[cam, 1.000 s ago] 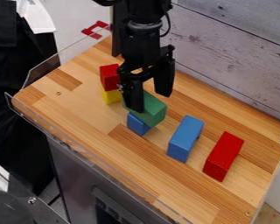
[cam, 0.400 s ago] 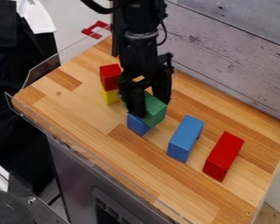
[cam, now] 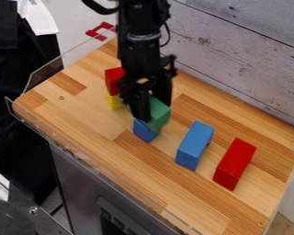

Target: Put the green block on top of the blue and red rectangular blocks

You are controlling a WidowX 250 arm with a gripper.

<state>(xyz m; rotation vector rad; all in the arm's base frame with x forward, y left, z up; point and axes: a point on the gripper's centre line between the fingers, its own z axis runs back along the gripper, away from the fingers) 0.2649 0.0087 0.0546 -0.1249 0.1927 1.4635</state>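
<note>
The wood-strip table point(cam: 94, 131) has its back edge along a pale plank wall point(cam: 235, 41). A black robot arm point(cam: 140, 50) hangs over the table's back edge, its black two-finger gripper point(cam: 152, 111) down over the middle of the left half, clamped on the green block.

The red rectangular block point(cam: 236, 160) lies flat nearest the right edge, about midway between the back and front edges. The blue rectangular block point(cam: 195, 143) lies beside it, on the side toward the left edge, with a gap between them and their long sides roughly parallel.

The green block point(cam: 159, 114), a solid box shape, is between the gripper's fingers, left of the blue rectangular block. It is over a small blue block point(cam: 144, 131); whether the two touch, I cannot tell. Toward the far left corner, a small red block point(cam: 113, 79) sits on a small yellow block point(cam: 113, 102), partly behind the gripper.
</note>
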